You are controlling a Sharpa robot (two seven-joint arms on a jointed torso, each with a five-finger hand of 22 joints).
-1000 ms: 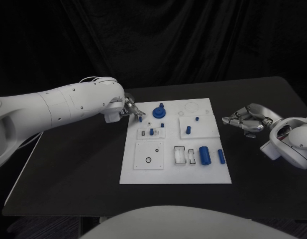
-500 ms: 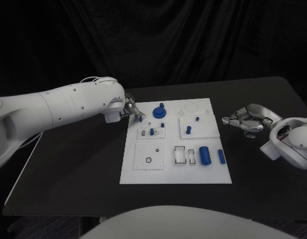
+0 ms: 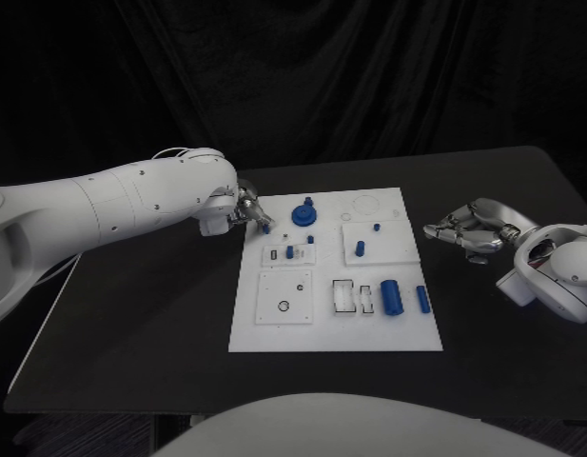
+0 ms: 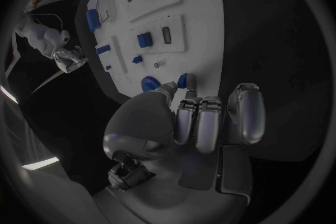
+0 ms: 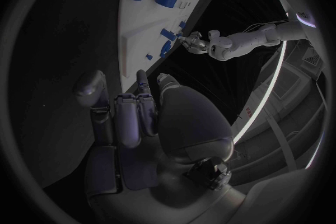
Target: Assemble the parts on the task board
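Observation:
The white task board (image 3: 334, 329) lies in the middle of the black table. My left hand (image 3: 248, 208) hovers over the board's far left corner and pinches a small blue part (image 3: 265, 227) between thumb and a finger. The left wrist view shows the same small blue part (image 4: 182, 80) at the tips of my left hand (image 4: 210, 120), just above the board (image 4: 199, 5). A blue round knob (image 3: 304, 210) stands close beside it. My right hand (image 3: 467, 229) rests off the board's right edge, fingers curled in, holding nothing.
On the board stand a blue peg (image 3: 361, 248), a large blue cylinder (image 3: 392, 296) and a slimmer one (image 3: 422, 299) near the right front. Black table surface lies bare on both sides of the board and in front of it.

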